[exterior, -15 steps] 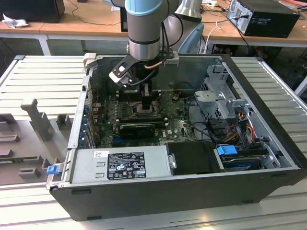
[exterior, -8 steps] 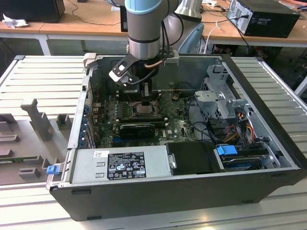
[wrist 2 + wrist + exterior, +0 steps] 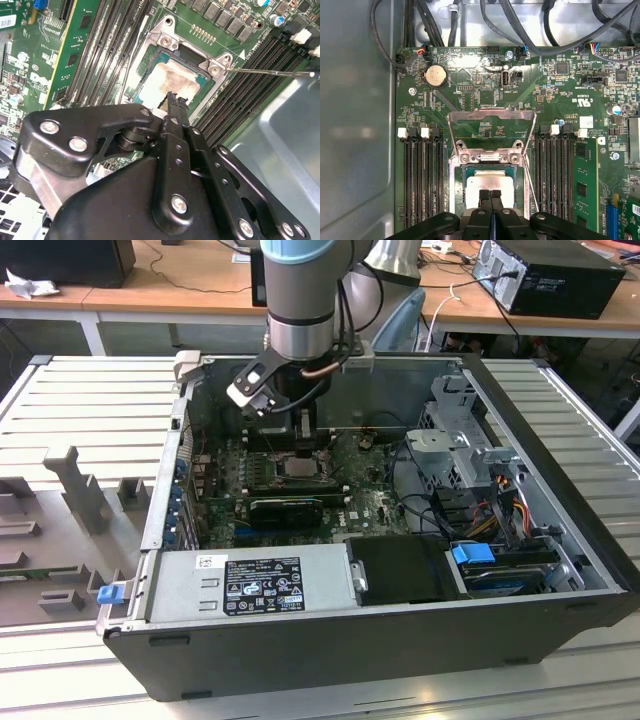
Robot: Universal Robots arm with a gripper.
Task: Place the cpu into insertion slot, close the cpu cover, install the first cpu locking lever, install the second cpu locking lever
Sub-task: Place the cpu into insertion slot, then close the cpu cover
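Gripper [image 3: 490, 194] shut tight on nothing, tips just above the cpu [image 3: 476, 192], which lies in the insertion slot [image 3: 455, 190], cpu cover [image 3: 492, 115] open; contact unclear, cpu partly hidden by the gripper.

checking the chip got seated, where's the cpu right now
In the first wrist view the cpu lies in the insertion slot, between the two banks of long black slots, right at the tips of the gripper's shut fingers.
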